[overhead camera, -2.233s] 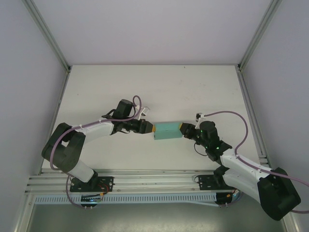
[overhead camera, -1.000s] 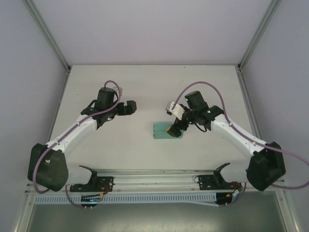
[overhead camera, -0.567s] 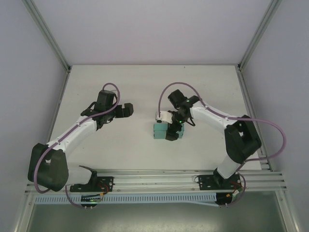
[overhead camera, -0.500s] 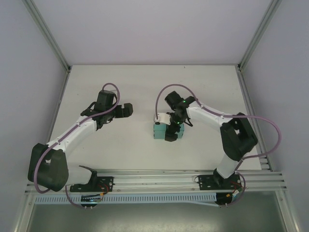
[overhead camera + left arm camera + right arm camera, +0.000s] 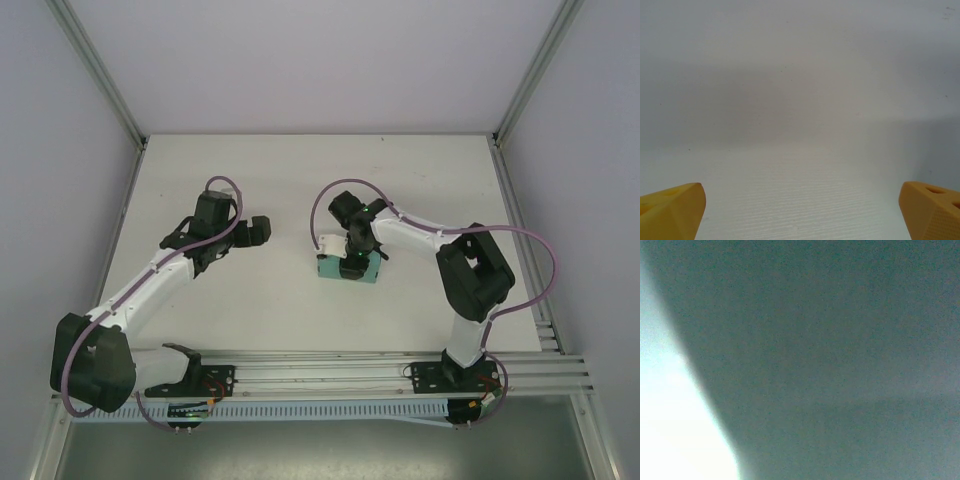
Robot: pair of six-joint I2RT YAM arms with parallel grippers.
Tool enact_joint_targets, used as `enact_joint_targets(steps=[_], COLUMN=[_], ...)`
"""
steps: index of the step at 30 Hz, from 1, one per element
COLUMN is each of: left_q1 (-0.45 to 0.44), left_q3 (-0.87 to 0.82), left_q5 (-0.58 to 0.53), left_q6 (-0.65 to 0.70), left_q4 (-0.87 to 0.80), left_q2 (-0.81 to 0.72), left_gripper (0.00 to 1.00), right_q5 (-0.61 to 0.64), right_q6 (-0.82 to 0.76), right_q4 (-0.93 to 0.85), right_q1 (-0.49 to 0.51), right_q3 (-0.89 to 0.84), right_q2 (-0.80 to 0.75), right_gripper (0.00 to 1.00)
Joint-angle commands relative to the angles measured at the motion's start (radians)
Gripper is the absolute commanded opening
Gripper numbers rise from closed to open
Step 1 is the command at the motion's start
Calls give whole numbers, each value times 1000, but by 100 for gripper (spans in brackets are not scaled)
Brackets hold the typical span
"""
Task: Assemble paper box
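- The paper box (image 5: 370,270) was seen lying flat on the table (image 5: 300,180), folded into a small shallow teal shape, with its long axis running from left to right.
- The right gripper (image 5: 352,263) was placed directly over the middle of the paper box, so that only the two short ends of the box were left uncovered on either side of it.
- In the right wrist view the paper box (image 5: 840,365) appeared as a dark, blurred teal surface very near to the lens. From this it was judged that the pincer was down at the box, but contact could not be confirmed.
- Whether the right pincer was wide, narrow, or closed on the card could not be told, because its fingers were not made out in either view.
- The left gripper (image 5: 262,230) was held well apart from the paper box, to the left of it and a little to the far side, pointing toward it.
- The left pincer was spread wide and held nothing. Its two yellow fingertips (image 5: 670,210) were seen far apart, with bare table between them.
- The right arm was therefore clearly the nearer one, and the coming move was judged to belong to it.
- That move was judged to turn on the pincer standing across the long axis of the paper box, so that the narrow width could be taken between the fingers.
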Motion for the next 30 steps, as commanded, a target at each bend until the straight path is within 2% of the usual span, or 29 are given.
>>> enact_joint_targets(steps=[1, 3, 6, 8, 10, 12, 14, 18, 21, 24, 27, 29, 30], left_q1=[6, 6, 6, 7, 6, 6, 6, 6, 7, 6, 6, 7, 6], left_q3=[-9, -8, -9, -12, -16, -19, -24, -30, -33, -32, -27, -22, -14], left_q5=[-15, -14, -23, -34, -47, -54, -64, -57, -61, -63, -68, -55, -45], left_q6=[13, 12, 11, 11, 8, 9, 1, -14, -19, -18, -20, -19, -18], left_q4=[-14, -19, -21, -25, -27, -29, -35, -47, -55, -57, -54, -48, -46], left_q2=[-16, -18, -31, -43, -51, -55, -55, -61, -73, -82, -81, -71, -61], left_gripper=[99, 99, 98, 98, 98, 98, 99, 98, 99, 98, 98, 99, 99], right_q5=[105, 165, 343, 495, 574, 579, 565, 470, 405, 431, 481, 482, 472], right_q6=[29, 53, 93, 69, 13, -65, -152, -248, -282, -269, -181, -109, -70], right_q4=[14, 73, 224, 354, 477, 603, 811, 980, 1012, 957, 836, 764, 734], right_q1=[9, 13, 18, 26, 31, 36, 38, 42, 54, 73, 103, 124, 135], right_q3=[10, 7, 2, -7, -12, -35, -86, -130, -175, -192, -179, -178, -182], right_q2=[-18, -38, -49, -29, 3, 30, 59, 106, 116, 116, 97, 67, 45], right_gripper=[28, 27, 30, 30, 27, 26, 23, 26, 33, 40, 66, 74, 83])
